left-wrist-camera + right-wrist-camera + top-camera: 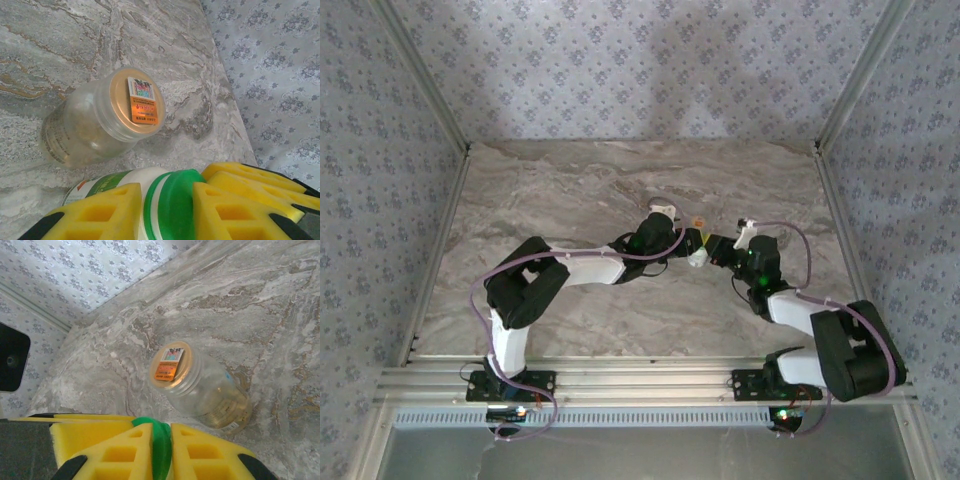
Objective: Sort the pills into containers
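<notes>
Only one loose obstacle on our bench [570, 190]: the clear jar [85, 130]. Right beside the jar, our left fingers [95, 217] and right fingers [120, 452] are both clamped on the green-capped bottle [170, 205], so that side's blocked. Everywhere else around the jar we've got bare marble, right out to the patterned walls [620, 60].

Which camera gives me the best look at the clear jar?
Left wrist: the clear jar sits large mid-frame, its foil seal and sticker plain. Right wrist shows it smaller, seal visible too.
</notes>
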Action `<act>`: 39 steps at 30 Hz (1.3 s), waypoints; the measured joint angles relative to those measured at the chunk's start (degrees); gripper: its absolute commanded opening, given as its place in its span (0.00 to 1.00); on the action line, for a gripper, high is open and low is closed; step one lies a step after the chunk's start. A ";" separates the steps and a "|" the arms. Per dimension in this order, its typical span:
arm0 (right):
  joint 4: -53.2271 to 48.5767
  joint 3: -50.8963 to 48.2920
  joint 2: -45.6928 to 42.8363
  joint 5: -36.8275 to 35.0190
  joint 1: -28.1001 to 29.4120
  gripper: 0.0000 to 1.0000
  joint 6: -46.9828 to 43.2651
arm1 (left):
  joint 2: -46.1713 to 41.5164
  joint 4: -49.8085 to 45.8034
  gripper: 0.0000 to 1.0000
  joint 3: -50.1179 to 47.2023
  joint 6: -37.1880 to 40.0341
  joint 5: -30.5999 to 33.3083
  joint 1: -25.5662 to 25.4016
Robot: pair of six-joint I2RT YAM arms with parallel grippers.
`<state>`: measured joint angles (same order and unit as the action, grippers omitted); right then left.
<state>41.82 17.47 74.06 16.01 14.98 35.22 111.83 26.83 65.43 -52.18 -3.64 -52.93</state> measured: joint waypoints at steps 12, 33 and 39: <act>-28.24 10.64 -7.06 2.89 -6.21 0.27 -0.35 | 0.00 -8.31 0.37 4.68 2.21 0.02 0.09; -55.23 25.94 -18.12 -1.79 12.61 0.40 -15.54 | -28.83 -26.47 0.44 -2.99 13.42 11.96 1.97; -56.89 30.97 -7.76 -1.86 20.17 0.43 -20.46 | -48.35 -29.94 0.45 -22.25 13.09 17.33 11.50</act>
<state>-15.07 48.45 66.30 14.15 35.16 14.76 63.48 -3.11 43.18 -39.09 13.69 -41.43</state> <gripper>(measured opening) 0.417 0.444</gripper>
